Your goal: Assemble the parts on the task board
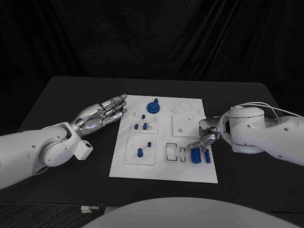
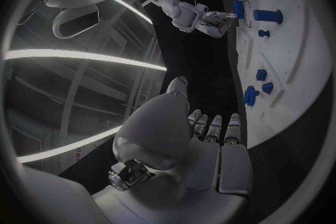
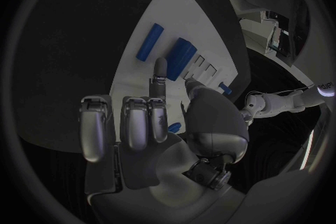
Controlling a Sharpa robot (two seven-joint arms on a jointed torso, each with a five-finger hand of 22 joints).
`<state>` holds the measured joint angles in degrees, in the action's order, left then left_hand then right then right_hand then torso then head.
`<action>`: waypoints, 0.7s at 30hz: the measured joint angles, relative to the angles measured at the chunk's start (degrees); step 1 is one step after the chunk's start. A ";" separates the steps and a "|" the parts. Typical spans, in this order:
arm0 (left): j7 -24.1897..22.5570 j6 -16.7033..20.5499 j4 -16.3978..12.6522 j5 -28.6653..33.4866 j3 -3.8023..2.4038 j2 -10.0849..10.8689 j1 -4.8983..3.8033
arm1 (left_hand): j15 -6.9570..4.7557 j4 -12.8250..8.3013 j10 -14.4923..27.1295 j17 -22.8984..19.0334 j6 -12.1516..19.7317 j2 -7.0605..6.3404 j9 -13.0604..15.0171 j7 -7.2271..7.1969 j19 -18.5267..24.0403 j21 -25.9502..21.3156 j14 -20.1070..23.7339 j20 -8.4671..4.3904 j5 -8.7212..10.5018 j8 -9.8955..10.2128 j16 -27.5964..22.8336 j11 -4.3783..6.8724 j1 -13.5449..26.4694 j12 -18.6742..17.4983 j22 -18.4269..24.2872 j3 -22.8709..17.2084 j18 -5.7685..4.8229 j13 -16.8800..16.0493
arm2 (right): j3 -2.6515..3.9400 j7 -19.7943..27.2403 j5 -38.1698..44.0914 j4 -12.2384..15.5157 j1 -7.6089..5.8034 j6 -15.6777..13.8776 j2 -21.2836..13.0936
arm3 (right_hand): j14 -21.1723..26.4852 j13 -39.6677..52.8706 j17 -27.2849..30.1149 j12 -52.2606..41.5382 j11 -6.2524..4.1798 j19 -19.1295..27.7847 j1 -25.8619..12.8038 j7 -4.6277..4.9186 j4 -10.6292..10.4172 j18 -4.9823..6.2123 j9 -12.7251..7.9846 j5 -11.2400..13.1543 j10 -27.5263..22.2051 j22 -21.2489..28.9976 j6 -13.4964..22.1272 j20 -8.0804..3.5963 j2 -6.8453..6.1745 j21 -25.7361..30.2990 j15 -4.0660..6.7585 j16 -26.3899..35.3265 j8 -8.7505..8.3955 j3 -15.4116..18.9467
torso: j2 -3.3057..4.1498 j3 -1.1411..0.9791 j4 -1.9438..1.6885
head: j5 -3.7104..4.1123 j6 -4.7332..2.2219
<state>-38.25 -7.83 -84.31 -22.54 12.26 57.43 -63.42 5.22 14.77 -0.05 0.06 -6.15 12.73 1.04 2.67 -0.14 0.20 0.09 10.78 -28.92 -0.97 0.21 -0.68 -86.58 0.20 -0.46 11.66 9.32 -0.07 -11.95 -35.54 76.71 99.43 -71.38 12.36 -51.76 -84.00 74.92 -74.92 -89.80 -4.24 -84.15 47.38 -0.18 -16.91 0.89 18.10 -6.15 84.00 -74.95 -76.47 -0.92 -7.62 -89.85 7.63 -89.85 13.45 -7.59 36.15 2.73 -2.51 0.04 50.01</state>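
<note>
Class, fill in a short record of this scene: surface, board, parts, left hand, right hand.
surface: black table
board: white task board, mid-table
parts: blue pieces on the board, among them a knobbed part at the far end and two cylinders at the near right corner
left hand: fingers spread, holding nothing, beside the board's left edge
right hand: over the board's right edge by the cylinders; grasp unclear

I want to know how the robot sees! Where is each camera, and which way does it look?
Head view: sits on the robot's head, looks down at the task board; both arms and the left hand and right hand show.
Left wrist view: behind the left hand, facing across the board.
Right wrist view: behind the right hand, facing the board.
Shared: all see the board; the left wrist view also shows the right hand.
</note>
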 measured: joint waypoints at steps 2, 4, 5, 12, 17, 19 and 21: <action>0.05 -0.02 0.00 0.00 0.00 -0.04 0.00 | 0.00 0.00 0.00 0.00 -0.15 0.00 0.00 0.15 0.00 0.00 0.00 0.00 0.00 0.00 0.00 -0.25 0.00 0.00 0.00 0.00 0.00 0.00 | 0.00 -0.05 -0.04 0.00 0.19 0.03 0.09 | 0.00 0.00 0.00 0.00 0.29 0.00 0.01 0.06 0.00 0.00 0.00 0.04 0.03 0.00 0.23 0.00 0.01 0.00 0.00 0.00 -0.11 0.00 | 0.00 0.00 0.01 | 0.01 0.00; 0.11 -0.03 0.01 0.00 0.00 -0.12 0.02 | 0.00 -0.09 0.04 0.01 -0.21 0.00 0.00 0.21 0.00 0.00 0.00 0.00 0.00 0.00 0.00 -0.38 0.00 0.00 0.00 -0.09 0.00 -0.01 | 0.00 -0.10 -0.09 -0.01 0.46 0.10 0.24 | 0.00 0.00 0.00 0.00 0.43 0.00 0.03 0.35 0.00 0.00 0.00 0.04 -0.01 0.00 0.55 0.00 -0.02 0.00 0.00 0.00 -0.49 0.00 | -0.01 -0.01 0.00 | 0.02 0.00; 0.14 -0.04 0.01 0.00 0.00 -0.14 0.02 | 0.00 -0.16 0.04 0.01 -0.21 0.00 0.00 0.21 0.00 0.00 0.00 0.00 0.00 0.00 0.00 -0.38 0.00 0.00 0.00 -0.16 0.00 -0.01 | 0.00 -0.11 -0.10 -0.05 0.56 0.15 0.33 | -0.01 0.00 0.00 0.00 0.43 0.00 0.27 0.35 0.00 0.00 0.00 0.04 -0.01 0.00 0.97 0.00 -0.26 0.00 -0.31 0.00 -0.77 0.00 | -0.01 0.00 0.01 | 0.05 0.00; 0.34 -0.12 -0.01 0.00 0.00 -0.15 0.03 | 0.00 -0.16 0.04 0.02 -0.21 0.00 0.00 0.21 0.00 0.00 0.00 0.00 0.00 0.00 0.00 -0.38 0.00 0.00 -0.05 -0.16 0.00 -0.01 | 0.00 -0.23 -0.17 -0.44 1.26 0.82 1.06 | -0.02 -0.01 0.00 0.00 0.86 0.31 6.61 0.90 1.10 0.01 0.41 -4.87 0.01 0.01 2.92 0.95 0.26 0.00 -1.32 0.00 -2.58 -0.72 | -0.04 0.00 0.07 | -0.09 0.00; 0.50 -0.19 -0.01 0.00 0.00 -0.14 0.04 | 0.00 -0.16 0.05 0.03 -0.26 0.00 0.00 0.68 0.00 0.00 0.00 0.00 0.00 0.00 0.00 -0.77 0.00 0.00 -0.04 -0.16 0.00 -0.01 | 0.07 -0.25 -0.24 -0.48 1.34 1.05 1.29 | -0.04 -0.01 0.00 0.00 1.31 0.32 9.80 1.65 3.80 0.01 0.64 -12.74 0.01 0.01 5.22 1.35 0.83 0.00 -1.71 0.00 -4.15 -1.70 | -0.05 -0.01 0.07 | -0.10 0.00; 0.57 -0.25 0.00 0.01 0.00 -0.17 0.05 | -0.01 -0.16 0.04 0.03 -1.01 0.00 0.12 1.43 0.00 0.00 -0.02 0.00 0.00 -0.04 0.00 -1.29 0.00 0.00 -0.04 -0.16 -0.01 -0.02 | 0.09 -0.25 -0.28 -0.49 1.34 1.07 1.39 | -0.03 -0.01 0.01 0.00 1.48 0.10 10.24 1.92 4.41 0.00 0.77 -14.25 -0.02 0.01 5.79 1.57 0.84 0.24 -1.72 0.00 -4.44 -1.96 | -0.05 -0.01 0.07 | -0.09 0.00; 0.64 -0.31 0.01 0.01 0.00 -0.22 0.05 | -0.21 -0.16 0.05 0.03 -1.47 0.00 0.24 1.88 0.00 0.00 -0.22 0.00 0.00 -0.26 0.00 -1.58 0.00 0.00 -0.04 -0.16 0.00 -0.02 | 0.11 -0.25 -0.32 -0.52 1.34 1.10 1.49 | 0.05 -0.01 0.01 0.00 1.90 0.10 10.47 2.16 4.82 0.01 0.96 -15.20 -0.01 0.01 6.66 1.57 0.94 0.33 -2.05 0.00 -4.74 -2.24 | -0.05 -0.01 0.07 | -0.08 0.00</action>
<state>-37.61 -8.15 -84.30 -22.53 12.26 57.21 -63.36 5.01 14.61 0.01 0.09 -7.61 12.73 1.28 4.56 -0.13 0.20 -0.13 10.77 -28.91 -1.23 0.21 -2.26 -86.58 0.20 -0.50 11.50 9.32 -0.09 -11.84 -35.79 76.39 98.91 -70.04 13.46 -50.27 -83.95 74.90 -74.92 -89.80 -2.34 -84.06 57.85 1.98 -12.09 0.89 19.06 -21.35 83.99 -74.93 -69.81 0.64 -6.67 -89.53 5.58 -89.85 8.71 -9.83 36.10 2.72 -2.44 -0.04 50.01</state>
